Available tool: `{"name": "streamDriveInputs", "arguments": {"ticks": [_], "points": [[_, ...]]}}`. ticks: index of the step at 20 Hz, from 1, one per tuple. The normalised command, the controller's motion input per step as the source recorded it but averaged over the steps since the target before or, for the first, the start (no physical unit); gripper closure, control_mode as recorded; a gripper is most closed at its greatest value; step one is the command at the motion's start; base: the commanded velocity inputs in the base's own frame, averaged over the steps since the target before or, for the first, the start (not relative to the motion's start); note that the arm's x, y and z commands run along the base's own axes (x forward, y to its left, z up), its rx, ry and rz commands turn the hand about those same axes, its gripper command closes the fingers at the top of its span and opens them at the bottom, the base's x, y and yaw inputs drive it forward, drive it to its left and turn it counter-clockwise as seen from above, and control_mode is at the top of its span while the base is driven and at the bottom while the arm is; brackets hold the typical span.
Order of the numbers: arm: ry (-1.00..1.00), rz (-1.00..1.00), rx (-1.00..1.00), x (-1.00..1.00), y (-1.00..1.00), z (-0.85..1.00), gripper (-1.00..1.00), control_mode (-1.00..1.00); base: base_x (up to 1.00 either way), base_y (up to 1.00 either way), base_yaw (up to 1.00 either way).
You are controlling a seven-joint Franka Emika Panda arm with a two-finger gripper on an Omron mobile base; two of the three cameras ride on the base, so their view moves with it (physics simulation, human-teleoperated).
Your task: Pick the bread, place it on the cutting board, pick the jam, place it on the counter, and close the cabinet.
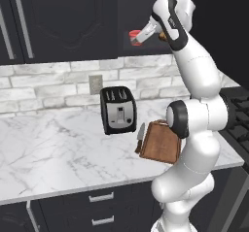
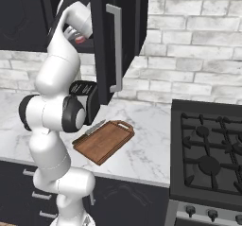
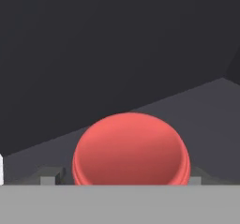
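The red jam [image 1: 134,34] stands on the shelf inside the open dark cabinet [image 2: 105,36]. My gripper [image 1: 139,38] reaches into it from the right, its jaws on either side of the jar. In the hand view the jam [image 3: 131,148] sits low in the middle between my fingertips [image 3: 51,176], and a narrow gap shows at the left one, so my gripper [image 3: 123,177] is open around it. A golden-brown bit, probably the bread [image 1: 162,37], peeks out beside my wrist. The reddish-brown cutting board [image 2: 104,141] lies on the marble counter [image 1: 58,148].
A black-and-silver toaster [image 1: 118,110] stands at the back of the counter, left of the board. A knife [image 2: 94,126] lies along the board's edge. The open cabinet door with its silver bar handle [image 2: 115,50] hangs right of my arm. A black stove [image 2: 208,149] is to the right.
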Motion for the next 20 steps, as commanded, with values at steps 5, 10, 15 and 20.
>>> {"name": "streamDriveInputs", "arguments": {"ticks": [5, 10, 15, 20], "points": [[0.0, 0.0, 0.0, 0.0, 0.0, 0.0, 1.0, -1.0, 0.0, 0.0, 0.0], [-0.01, 0.0, 0.0, 0.0, 0.0, 0.0, 1.0, -1.0, 0.0, 0.0, 0.0], [-0.09, -0.09, 0.0, 0.0, 0.0, 0.0, 1.0, -1.0, 0.0, 0.0, 0.0], [-0.03, -0.13, 0.0, 0.0, 0.0, 0.0, 1.0, -1.0, 0.0, 0.0, 0.0]]}}
